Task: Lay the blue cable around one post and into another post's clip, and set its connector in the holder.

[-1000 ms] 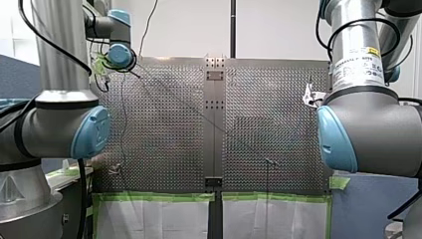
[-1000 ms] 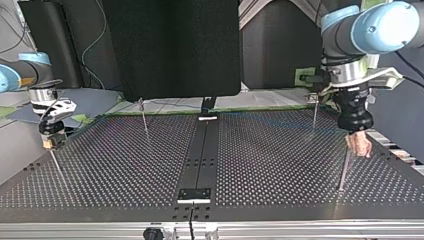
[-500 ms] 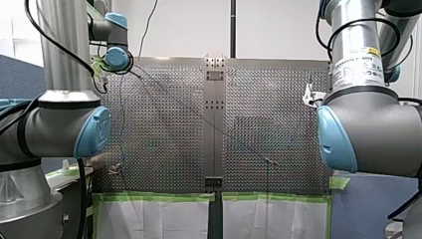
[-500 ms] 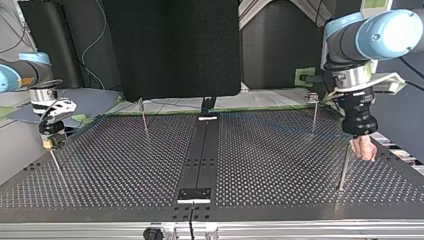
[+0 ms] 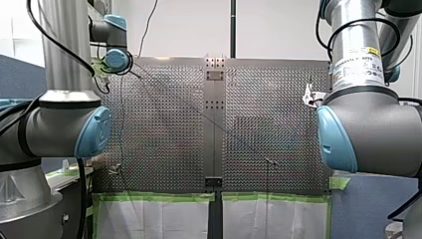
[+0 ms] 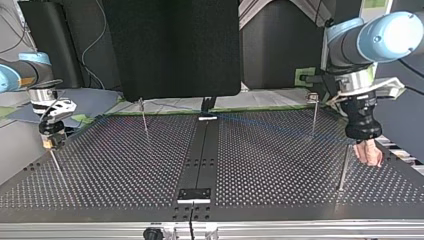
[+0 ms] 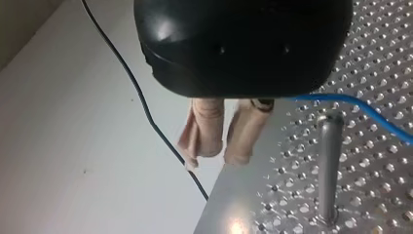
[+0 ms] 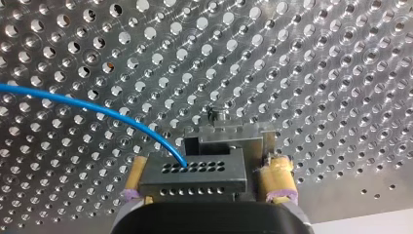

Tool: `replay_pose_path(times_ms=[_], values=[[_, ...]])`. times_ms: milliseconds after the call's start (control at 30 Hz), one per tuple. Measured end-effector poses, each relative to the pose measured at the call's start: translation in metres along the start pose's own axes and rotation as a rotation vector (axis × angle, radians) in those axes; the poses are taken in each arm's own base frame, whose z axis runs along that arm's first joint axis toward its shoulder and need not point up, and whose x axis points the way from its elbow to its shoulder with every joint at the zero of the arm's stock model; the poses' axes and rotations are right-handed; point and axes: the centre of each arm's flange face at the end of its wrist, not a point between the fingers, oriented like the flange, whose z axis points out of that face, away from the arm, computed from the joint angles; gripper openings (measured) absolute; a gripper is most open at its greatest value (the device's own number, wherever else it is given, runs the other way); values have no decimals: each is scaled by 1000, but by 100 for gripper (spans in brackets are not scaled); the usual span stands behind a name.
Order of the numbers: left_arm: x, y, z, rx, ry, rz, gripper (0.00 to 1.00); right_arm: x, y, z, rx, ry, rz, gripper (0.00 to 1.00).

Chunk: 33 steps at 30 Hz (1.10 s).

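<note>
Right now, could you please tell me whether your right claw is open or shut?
Shut on the connector: my right claw has yellow pads pressed against both its sides; the blue cable enters it.

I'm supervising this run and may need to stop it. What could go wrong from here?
The blue cable passes the top of the post beside my left gripper; it may slip over instead of wrapping. Cable tension might also skew the connector in my right gripper before the holder.

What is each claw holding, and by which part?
Right claw: the connector, by its two ends. Left claw: cannot tell; the cable comes out from behind it.
</note>
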Motion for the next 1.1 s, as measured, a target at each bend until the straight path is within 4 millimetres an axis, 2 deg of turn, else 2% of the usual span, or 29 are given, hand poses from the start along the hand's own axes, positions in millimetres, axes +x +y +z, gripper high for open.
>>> replay_pose_path(times_ms=[333,733,1100], values=[[10,7,12,8,-16,-42,24,0,0,0,0,0,0,100],[0,10,28,20,-71,-106,24,0,0,0,0,0,0,100],[11,18,38,6,-58,-110,24,0,0,0,0,0,0,100]])
